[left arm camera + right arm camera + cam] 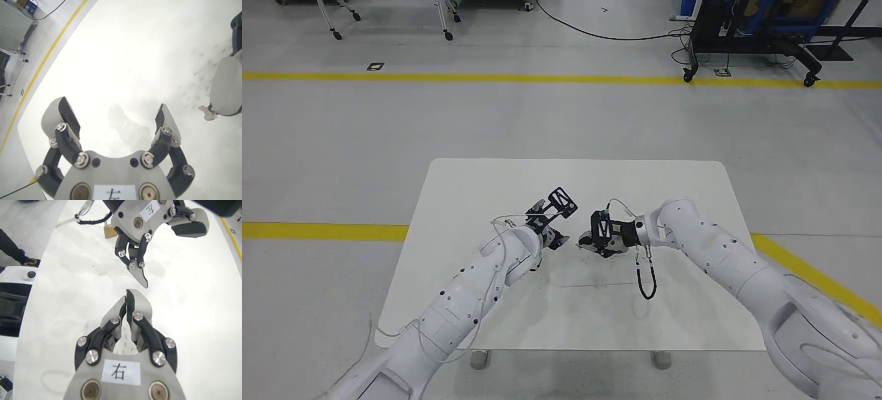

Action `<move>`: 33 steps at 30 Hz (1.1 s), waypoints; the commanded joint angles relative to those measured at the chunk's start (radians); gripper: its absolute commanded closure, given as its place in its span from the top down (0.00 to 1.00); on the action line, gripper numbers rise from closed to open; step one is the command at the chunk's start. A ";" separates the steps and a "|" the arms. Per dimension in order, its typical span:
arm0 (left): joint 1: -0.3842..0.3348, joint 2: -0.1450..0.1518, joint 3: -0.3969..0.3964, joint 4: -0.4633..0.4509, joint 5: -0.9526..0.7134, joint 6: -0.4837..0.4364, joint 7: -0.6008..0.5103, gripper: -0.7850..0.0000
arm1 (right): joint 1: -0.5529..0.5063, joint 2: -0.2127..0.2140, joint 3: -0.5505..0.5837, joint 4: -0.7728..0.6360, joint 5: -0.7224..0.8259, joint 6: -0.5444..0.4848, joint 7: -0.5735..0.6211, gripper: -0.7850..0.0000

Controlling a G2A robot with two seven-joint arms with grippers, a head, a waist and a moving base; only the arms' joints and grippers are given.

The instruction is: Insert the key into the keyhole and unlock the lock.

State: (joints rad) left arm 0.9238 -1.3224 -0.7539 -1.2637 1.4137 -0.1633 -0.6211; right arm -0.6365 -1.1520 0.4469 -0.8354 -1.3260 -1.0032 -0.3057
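A small brass padlock [109, 232] lies on the white table [682, 190], partly hidden behind my left gripper's wrist. My left gripper [113, 111] is open above the table with nothing between its ribbed pads; it also shows in the top view [562, 220] and in the right wrist view [168, 256]. My right gripper [127, 296] faces it, fingertips a short gap apart, and is shut on a silver key [207, 113]. The key's end sticks out past the grey fingers [225, 89]. In the top view the right gripper [585, 243] sits near the table's middle.
A black strap loop [646, 280] hangs from the right wrist onto the table. A cable tie and a black strap [88, 220] hang from the left wrist beside the padlock. The table's rounded edge [24, 121] is near the left gripper, with a yellow floor line beyond.
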 commanded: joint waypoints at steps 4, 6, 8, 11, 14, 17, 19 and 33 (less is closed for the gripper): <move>0.004 -0.006 -0.010 -0.001 -0.002 0.016 0.025 1.00 | -0.016 0.012 0.030 -0.003 0.006 -0.009 -0.050 0.00; 0.009 -0.004 -0.031 -0.015 -0.020 0.014 0.037 1.00 | -0.026 0.022 0.043 -0.007 0.008 -0.009 -0.088 0.00; 0.022 0.003 -0.061 -0.041 -0.026 0.012 0.052 1.00 | -0.038 0.036 0.051 -0.017 0.004 -0.009 -0.148 0.00; 0.071 0.024 -0.138 -0.117 -0.042 0.002 0.080 1.00 | -0.057 0.065 0.053 -0.042 -0.010 -0.009 -0.288 0.00; 0.158 0.055 -0.260 -0.237 -0.079 -0.028 0.122 1.00 | -0.074 0.103 0.032 -0.070 -0.069 -0.009 -0.501 0.00; 0.280 0.086 -0.414 -0.386 -0.142 -0.056 0.170 1.00 | -0.092 0.139 0.037 -0.133 -0.019 -0.009 -0.502 0.00; 0.366 0.103 -0.532 -0.468 -0.217 -0.056 0.187 1.00 | -0.104 0.162 0.059 -0.145 0.001 -0.006 -0.505 0.00; 0.366 0.103 -0.532 -0.468 -0.217 -0.056 0.187 1.00 | -0.116 0.174 0.065 -0.174 -0.022 0.002 -0.514 0.00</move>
State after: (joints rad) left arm 1.2894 -1.2196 -1.2858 -1.7316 1.1964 -0.2190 -0.4336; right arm -0.7526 -0.9777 0.5116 -1.0091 -1.3480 -1.0008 -0.8195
